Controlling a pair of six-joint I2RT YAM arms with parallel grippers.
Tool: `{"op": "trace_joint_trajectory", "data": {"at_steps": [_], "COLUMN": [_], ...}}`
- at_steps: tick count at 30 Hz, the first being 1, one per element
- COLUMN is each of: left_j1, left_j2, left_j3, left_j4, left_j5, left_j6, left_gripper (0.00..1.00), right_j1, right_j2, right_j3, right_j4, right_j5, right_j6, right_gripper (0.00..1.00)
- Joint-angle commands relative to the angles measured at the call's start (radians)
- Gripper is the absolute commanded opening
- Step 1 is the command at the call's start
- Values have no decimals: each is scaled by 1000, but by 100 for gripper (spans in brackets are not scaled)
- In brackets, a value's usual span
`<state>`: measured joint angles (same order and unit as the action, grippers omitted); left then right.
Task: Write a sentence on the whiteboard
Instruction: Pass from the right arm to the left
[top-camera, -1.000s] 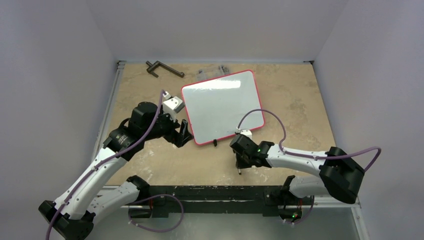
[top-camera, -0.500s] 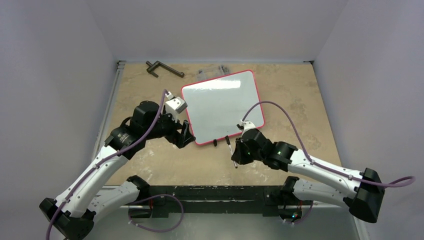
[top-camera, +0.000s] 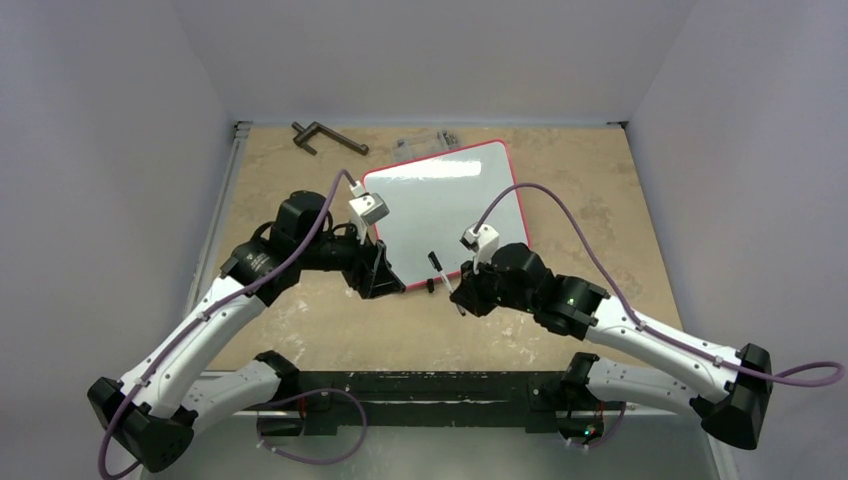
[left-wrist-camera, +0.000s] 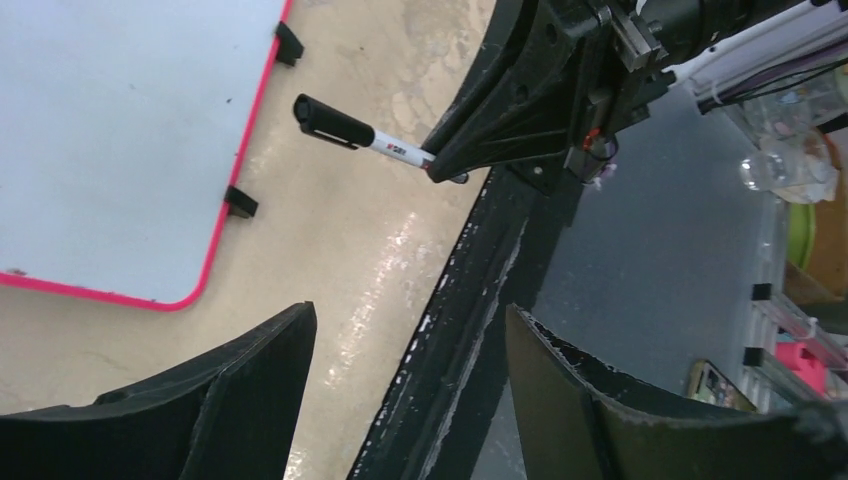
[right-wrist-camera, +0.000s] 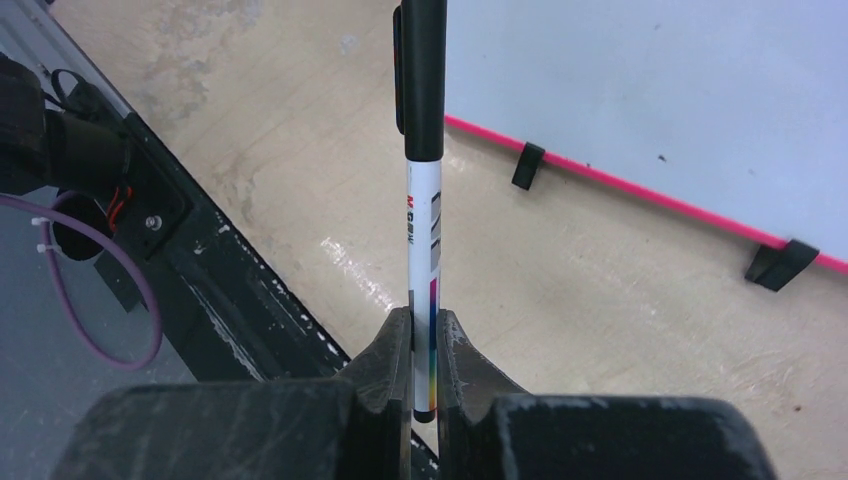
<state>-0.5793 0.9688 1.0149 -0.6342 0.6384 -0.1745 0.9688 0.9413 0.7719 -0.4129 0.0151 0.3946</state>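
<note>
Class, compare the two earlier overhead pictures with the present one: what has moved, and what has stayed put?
The right claw, shut on the black-capped white marker pen, swung left and forward, bringing the marker up to the near edge of the red-framed white whiteboard. The open left claw shifted a little right along that edge. The whiteboard kept its place, and the marker's cap stayed on.

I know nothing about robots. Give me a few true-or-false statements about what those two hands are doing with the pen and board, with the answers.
1. The right hand is clamped on a marker. True.
2. The marker's black cap is off. False: the cap is on.
3. The whiteboard has a sentence on it. False: no writing shows on it.
4. The left hand is open and holds nothing. True.
</note>
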Motion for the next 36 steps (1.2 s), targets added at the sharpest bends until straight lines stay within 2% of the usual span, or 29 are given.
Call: {"op": "trace_joint_trajectory", "data": {"at_steps": [1, 5, 11, 15, 21, 36], "left_j1": [6, 19, 34, 65, 75, 75], "left_j2": [32, 67, 133, 169, 225, 294], "left_j3": [75, 111, 200, 241, 290, 325], "left_j4": [58, 60, -38, -39, -92, -143], "left_j5": [142, 184, 183, 258, 300, 341], "left_j6": [-66, -108, -96, -118, -87, -45], "left_gripper": [67, 65, 62, 60, 58, 40], "right_j1": [5, 5, 5, 5, 5, 7], "right_j2": [-13, -31, -48, -54, -62, -33], "right_j3": [72, 92, 106, 115, 119, 147], "right_j4": [81, 111, 136, 144, 152, 145], "right_j5": [-12, -38, -104, -150, -193, -250], "right_j6": [-149, -209, -273, -313, -360, -429], "right_gripper": [0, 0, 0, 0, 0, 0]}}
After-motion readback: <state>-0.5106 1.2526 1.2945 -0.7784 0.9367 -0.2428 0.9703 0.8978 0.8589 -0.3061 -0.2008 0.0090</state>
